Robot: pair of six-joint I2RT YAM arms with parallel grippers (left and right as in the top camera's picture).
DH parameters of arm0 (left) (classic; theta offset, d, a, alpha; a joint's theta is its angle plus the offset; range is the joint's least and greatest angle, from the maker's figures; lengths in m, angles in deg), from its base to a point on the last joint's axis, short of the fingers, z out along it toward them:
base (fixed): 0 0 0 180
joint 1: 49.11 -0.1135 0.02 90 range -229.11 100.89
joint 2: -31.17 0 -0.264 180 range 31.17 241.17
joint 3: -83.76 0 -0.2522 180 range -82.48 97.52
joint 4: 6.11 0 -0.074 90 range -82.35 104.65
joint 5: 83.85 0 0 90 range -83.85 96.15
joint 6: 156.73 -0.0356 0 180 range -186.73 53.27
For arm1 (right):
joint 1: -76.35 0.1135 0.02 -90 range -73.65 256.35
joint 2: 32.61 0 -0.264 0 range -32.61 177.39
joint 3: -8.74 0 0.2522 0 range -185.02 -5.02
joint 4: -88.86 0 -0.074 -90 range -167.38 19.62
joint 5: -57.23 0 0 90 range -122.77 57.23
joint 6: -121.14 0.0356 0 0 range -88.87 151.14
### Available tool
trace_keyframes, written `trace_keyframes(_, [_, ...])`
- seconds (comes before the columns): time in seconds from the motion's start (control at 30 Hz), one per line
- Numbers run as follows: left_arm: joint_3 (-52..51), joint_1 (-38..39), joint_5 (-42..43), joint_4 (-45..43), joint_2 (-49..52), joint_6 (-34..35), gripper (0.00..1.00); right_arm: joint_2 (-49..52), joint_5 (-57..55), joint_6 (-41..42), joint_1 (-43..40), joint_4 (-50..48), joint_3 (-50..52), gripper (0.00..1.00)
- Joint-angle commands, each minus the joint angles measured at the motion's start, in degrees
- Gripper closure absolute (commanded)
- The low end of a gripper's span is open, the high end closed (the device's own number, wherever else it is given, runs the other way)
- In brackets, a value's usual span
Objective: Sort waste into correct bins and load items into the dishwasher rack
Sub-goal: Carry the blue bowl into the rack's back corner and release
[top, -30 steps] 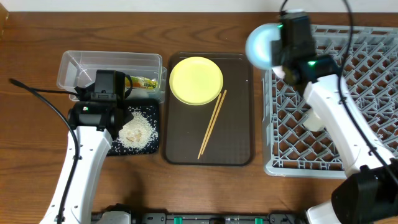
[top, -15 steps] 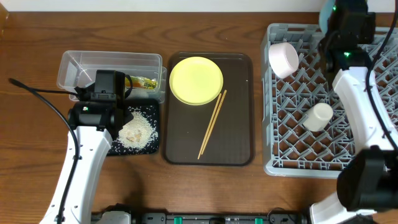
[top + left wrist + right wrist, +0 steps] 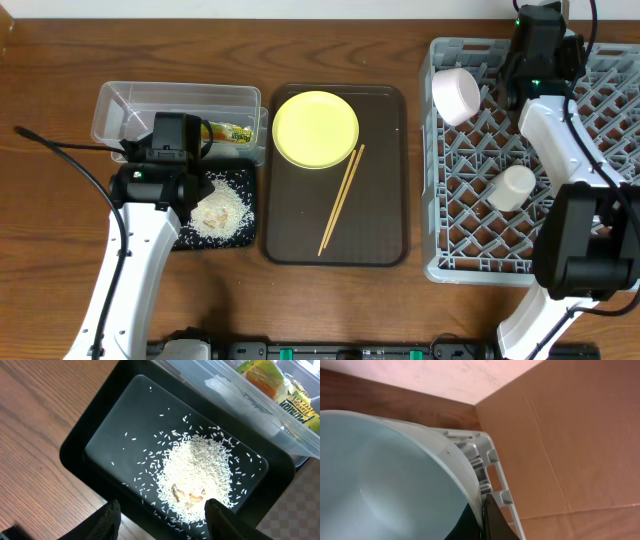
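My right gripper (image 3: 482, 510) is shut on the rim of the light blue bowl (image 3: 380, 470), held over the back edge of the grey dishwasher rack (image 3: 560, 250). In the overhead view the right gripper (image 3: 540, 35) hides the bowl. A white bowl (image 3: 456, 95) and a white cup (image 3: 515, 187) lie in the rack. The yellow plate (image 3: 315, 130) and two chopsticks (image 3: 341, 200) lie on the brown tray (image 3: 385, 250). My left gripper (image 3: 165, 515) is open above the black tray (image 3: 80, 450) with the rice (image 3: 197, 477). The clear tub (image 3: 150, 105) holds the wrapper (image 3: 232, 132) and a white scrap (image 3: 220, 385).
A cardboard box (image 3: 580, 435) stands right behind the rack's back corner (image 3: 487, 452). The black tray and the clear tub sit one in front of the other at the left. A cable (image 3: 50, 142) runs across the table to the left arm.
My right arm has carried the light blue bowl from over the tray's right end to the back edge of the rack. The left arm has not moved.
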Motion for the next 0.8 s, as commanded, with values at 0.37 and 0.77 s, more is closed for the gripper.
trace_keyframes(0.37, [0.0, -0.3, 1.2, -1.1, -0.3, 0.3, 0.43, 3.3, -4.8, 5.2, 2.0, 4.3, -0.1, 0.99])
trace_keyframes(0.77, [0.0, -0.3, 1.2, -1.1, -0.3, 0.3, 0.43, 3.3, -4.2, 14.7, 4.5, 15.9, -0.1, 0.99])
